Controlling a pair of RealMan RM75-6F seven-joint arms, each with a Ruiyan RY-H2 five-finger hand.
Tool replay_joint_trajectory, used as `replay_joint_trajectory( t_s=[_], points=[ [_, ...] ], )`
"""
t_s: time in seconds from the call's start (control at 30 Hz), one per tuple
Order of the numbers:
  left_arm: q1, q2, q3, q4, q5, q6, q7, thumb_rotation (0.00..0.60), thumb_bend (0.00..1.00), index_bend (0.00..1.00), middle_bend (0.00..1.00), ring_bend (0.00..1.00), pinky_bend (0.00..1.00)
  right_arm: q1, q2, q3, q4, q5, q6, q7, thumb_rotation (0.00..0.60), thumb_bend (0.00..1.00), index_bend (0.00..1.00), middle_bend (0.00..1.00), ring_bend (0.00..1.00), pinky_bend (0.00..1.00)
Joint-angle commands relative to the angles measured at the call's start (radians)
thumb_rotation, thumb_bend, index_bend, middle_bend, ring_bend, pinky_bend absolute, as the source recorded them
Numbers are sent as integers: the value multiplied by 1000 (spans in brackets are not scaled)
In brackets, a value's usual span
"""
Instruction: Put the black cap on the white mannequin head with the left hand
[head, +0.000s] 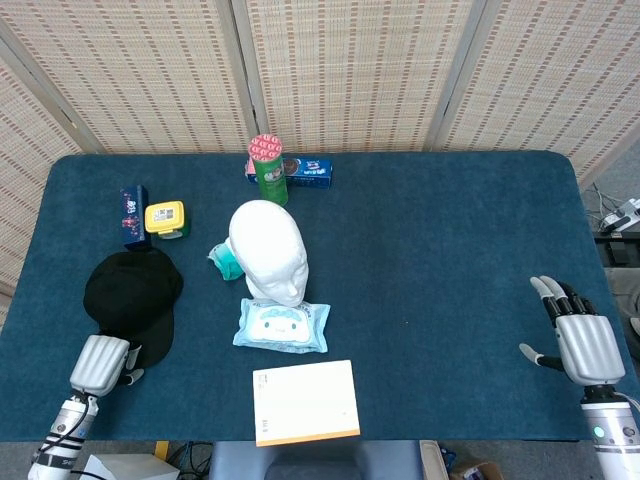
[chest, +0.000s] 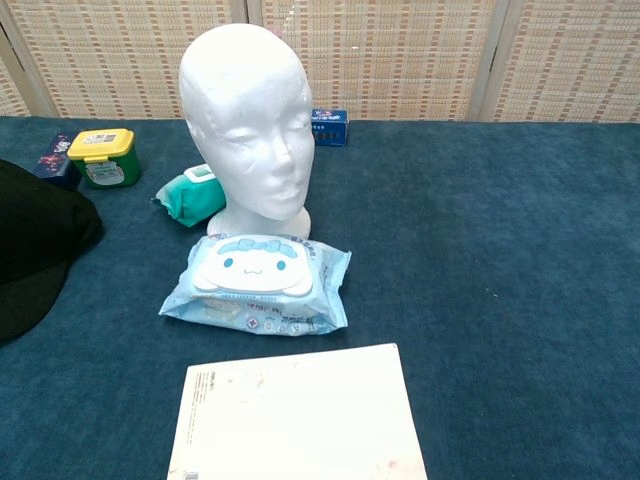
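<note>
**Cap on the counter, mannequin head bare**

The black cap (head: 132, 298) lies flat on the blue counter (head: 450, 260) at about 9 o'clock from the white mannequin head (head: 267, 251), well apart from it, with its brim toward the near edge. In the chest view only the cap's right part shows at the left border. The mannequin head stands upright near the middle of the counter, face toward the robot.

The left hand (head: 100, 362) sits at the near left corner, at 6 o'clock from the cap and just beside its brim. Its back faces the camera and its fingers are tucked under, so I cannot tell whether they touch the brim or hold anything. The right hand (head: 578, 338) hovers far off at the near right edge, fingers straight and apart, holding nothing.

A pack of wet wipes (chest: 257, 283) lies against the base of the mannequin head at 6 o'clock, and a white notebook (head: 305, 401) lies nearer the edge beyond it. A small teal packet (chest: 189, 194) sits at the head's 9 o'clock, close to the base. A yellow-lidded jar (head: 166, 219) and a dark blue box (head: 133, 214) stand side by side at 12 o'clock from the cap. At the far side, a green can with a red top (head: 268, 168) stands just beside a blue box (head: 308, 172).
</note>
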Motion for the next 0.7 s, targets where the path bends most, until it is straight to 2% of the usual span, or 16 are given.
replay_joint_trajectory(
  t_s=[0.03,0.37,0.7],
  points=[
    [-1,-2,1,1,-3,-3,5,600,4,815,855,535,468,0,0,0,0,0,0,0,600,0,76,140,130,262],
    [-3,-7,0,11,-18,-12,23,600,4,817,857,536,472,0,1,0,-2,2,-1,-1,600,0,76,141,130,262],
    [-5,-45,-19,74,-38,-4,35,600,4,819,857,538,475,0,2,-1,-3,2,-2,0,600,0,76,141,130,262]
  ],
)
